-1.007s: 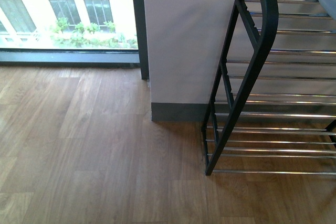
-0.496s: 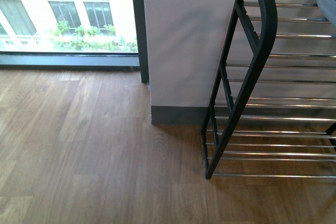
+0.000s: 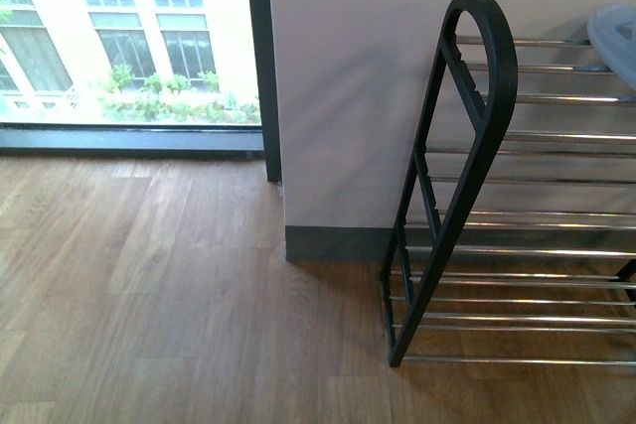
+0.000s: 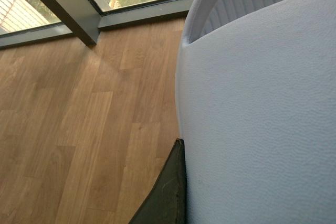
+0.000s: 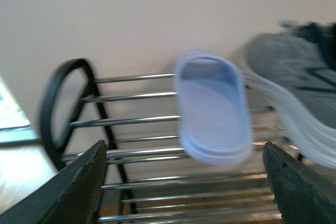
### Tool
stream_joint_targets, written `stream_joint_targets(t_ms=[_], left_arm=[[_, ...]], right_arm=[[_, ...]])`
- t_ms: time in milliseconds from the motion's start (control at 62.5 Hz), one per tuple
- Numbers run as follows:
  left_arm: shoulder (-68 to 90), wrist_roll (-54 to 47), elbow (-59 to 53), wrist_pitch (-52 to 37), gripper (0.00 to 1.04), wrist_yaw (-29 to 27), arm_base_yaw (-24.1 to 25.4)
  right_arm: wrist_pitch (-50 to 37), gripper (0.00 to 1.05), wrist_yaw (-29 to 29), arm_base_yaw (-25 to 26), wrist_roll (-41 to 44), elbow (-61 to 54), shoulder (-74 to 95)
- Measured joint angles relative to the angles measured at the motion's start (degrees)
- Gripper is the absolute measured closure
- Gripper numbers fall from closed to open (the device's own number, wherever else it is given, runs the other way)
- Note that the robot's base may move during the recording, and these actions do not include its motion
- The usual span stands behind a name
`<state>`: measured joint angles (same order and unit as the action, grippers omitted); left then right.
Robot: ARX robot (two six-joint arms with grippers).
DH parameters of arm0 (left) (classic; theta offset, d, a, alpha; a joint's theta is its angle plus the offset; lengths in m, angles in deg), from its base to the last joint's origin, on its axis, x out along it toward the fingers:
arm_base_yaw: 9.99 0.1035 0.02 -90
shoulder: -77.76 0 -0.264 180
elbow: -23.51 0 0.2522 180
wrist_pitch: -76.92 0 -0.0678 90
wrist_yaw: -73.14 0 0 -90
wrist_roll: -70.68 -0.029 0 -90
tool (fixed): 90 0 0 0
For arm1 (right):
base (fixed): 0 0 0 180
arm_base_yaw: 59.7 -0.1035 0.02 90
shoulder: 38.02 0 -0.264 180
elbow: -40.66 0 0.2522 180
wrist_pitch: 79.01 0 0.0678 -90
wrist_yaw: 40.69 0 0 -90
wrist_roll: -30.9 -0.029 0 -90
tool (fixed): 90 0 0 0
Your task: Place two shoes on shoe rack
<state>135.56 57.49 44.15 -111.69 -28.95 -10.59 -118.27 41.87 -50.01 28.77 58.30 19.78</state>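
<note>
The shoe rack [image 3: 467,166], a black frame with chrome rods, stands at the right of the front view. No arm shows there. In the left wrist view my left gripper [image 4: 181,153] is shut on a light blue slipper [image 4: 262,119] that fills most of the picture. One dark finger [image 4: 169,192] lies along its edge and the other is hidden. The right wrist view is blurred. My right gripper [image 5: 184,192] is open in front of the shoe rack [image 5: 131,95]. A light blue slipper [image 5: 212,108] lies over the top rods. One grey shoe [image 5: 294,87] with a white sole sits beside it.
A white wall [image 3: 348,67] with a grey skirting board runs behind the rack. A large window [image 3: 119,37] with a dark frame is to the left. Wood floor [image 3: 149,295] spreads in front. A light blue slipper edge [image 3: 616,32] shows over the top shelf.
In the front view the rack, wall and window have slid downwards. More of the light blue slipper edge shows at the top right.
</note>
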Motion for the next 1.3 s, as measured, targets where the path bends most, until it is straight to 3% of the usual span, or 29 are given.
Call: stream_joint_targets(t_ms=[208,304,352,831,1295], left_arm=[[0.0,0.0,0.0,0.0,1.03,0.0,0.0],[0.0,0.0,0.0,0.0,1.03,0.0,0.0],[0.0,0.0,0.0,0.0,1.03,0.0,0.0],[0.0,0.0,0.0,0.0,1.03,0.0,0.0],[0.0,0.0,0.0,0.0,1.03,0.0,0.0]], right_arm=[[6.8,0.66,0.6,-2.4,1.5,-2.1,-8.9],[11.6,0.89,2.1,-4.0,1.7,-2.7,-14.6],[15.3,1.04,6.8,-8.0,2.0,-2.8,-18.8],[31.2,1.03,7.4,-9.5,2.0,-2.8,-36.0],[40.7,1.03,7.4,-9.5,2.0,-2.8,-45.6]])
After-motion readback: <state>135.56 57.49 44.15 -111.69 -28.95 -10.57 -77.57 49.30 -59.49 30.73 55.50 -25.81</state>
